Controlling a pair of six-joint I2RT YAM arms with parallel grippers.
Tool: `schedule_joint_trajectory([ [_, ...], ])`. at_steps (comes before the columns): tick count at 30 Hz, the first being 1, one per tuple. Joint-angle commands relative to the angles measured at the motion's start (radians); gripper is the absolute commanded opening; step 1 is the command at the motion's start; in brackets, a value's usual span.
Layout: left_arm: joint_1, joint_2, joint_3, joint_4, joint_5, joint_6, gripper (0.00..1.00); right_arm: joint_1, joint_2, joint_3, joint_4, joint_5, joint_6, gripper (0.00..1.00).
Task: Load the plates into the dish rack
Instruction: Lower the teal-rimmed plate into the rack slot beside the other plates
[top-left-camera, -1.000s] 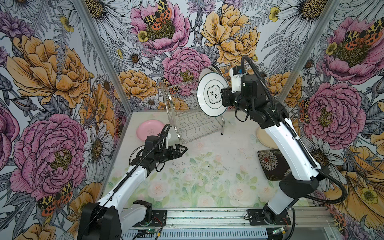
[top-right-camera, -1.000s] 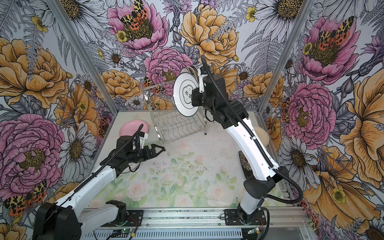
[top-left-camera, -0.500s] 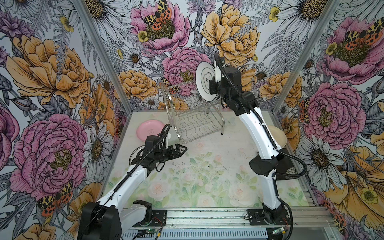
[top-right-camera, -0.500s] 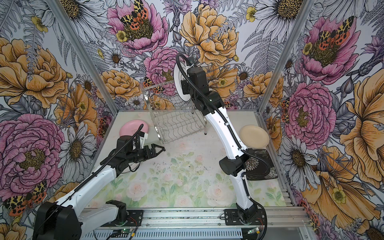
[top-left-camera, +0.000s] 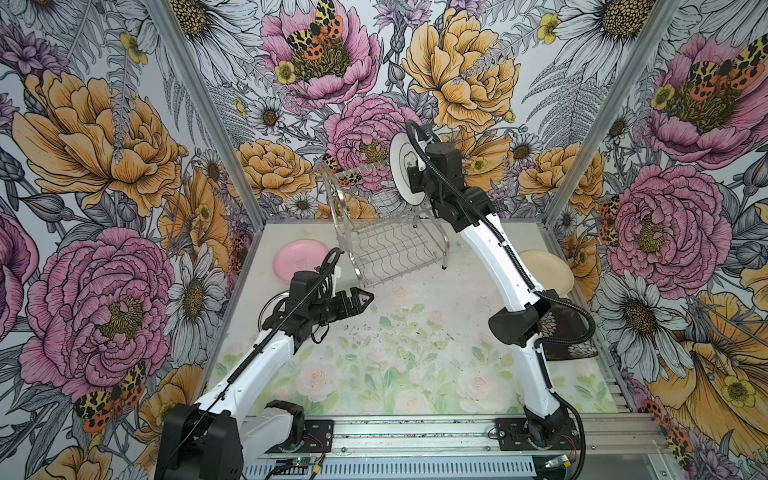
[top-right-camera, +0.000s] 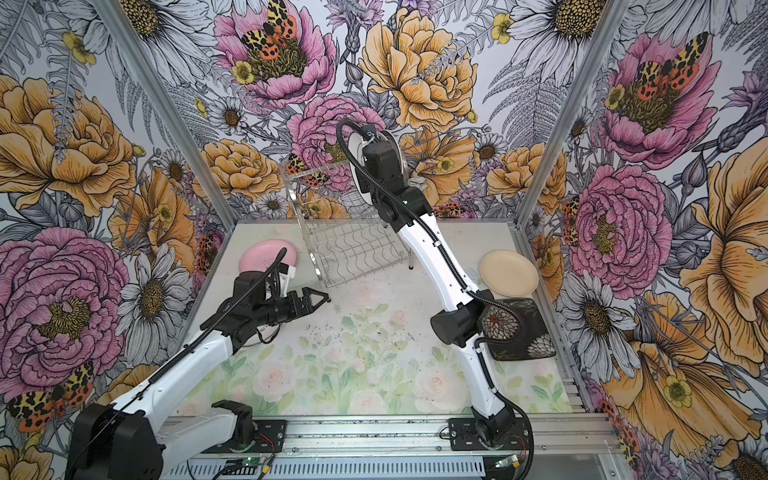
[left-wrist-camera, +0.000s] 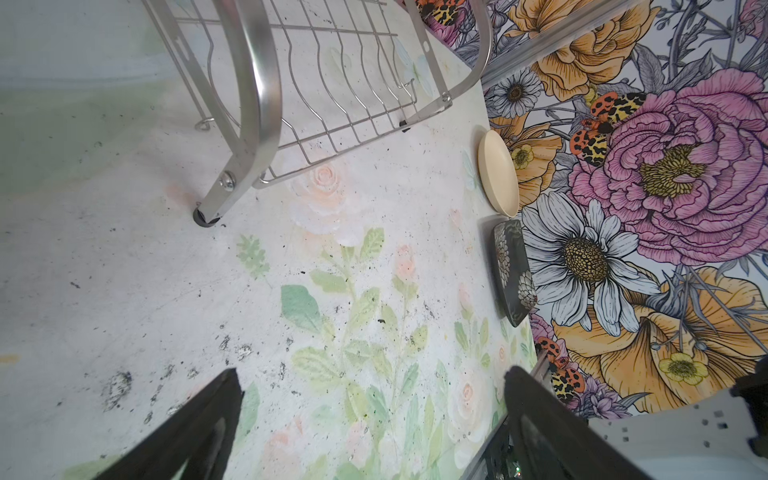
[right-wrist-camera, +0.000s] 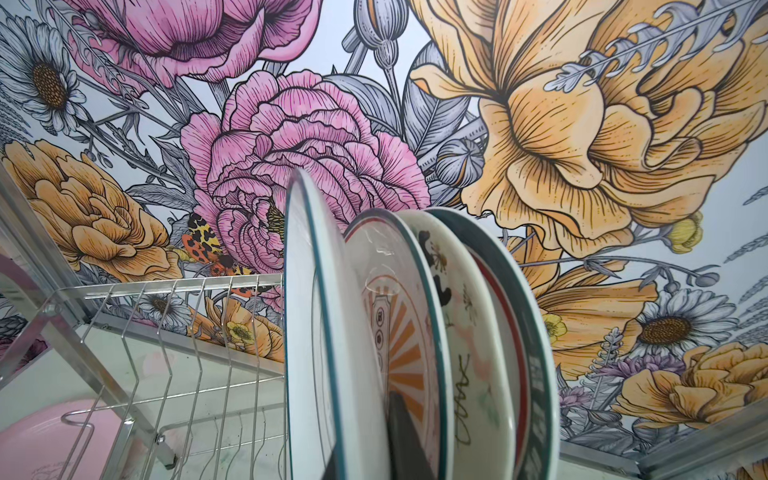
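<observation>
The right gripper (right-wrist-camera: 368, 440) is clamped on a white plate (right-wrist-camera: 316, 311) with a thin teal rim. The plate stands upright on edge at the upper tier of the dish rack (top-left-camera: 390, 245), parallel to three printed plates (right-wrist-camera: 415, 332) just beside it. The left gripper (top-left-camera: 359, 297) is spread apart and empty. One pink plate (top-left-camera: 297, 259), one cream plate (top-left-camera: 548, 270) and one dark square plate (top-right-camera: 523, 332) lie flat on the table (top-left-camera: 415, 332).

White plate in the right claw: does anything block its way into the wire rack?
Nothing visible: the teal-rimmed white plate in the right claw stands beside loaded printed plates, the steel wire rack's neighbouring slots empty.
</observation>
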Motion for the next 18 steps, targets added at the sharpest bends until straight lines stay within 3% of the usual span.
schedule_joint_trajectory([
  [1, -0.004, -0.005, 0.018, 0.0, -0.027, 0.006, 0.99, 0.0, 0.018, 0.039, 0.086, 0.029, -0.021, 0.0],
  [18, -0.013, -0.043, -0.008, 0.0, -0.045, -0.012, 0.99, 0.0, 0.071, 0.038, 0.101, 0.09, -0.025, 0.0],
])
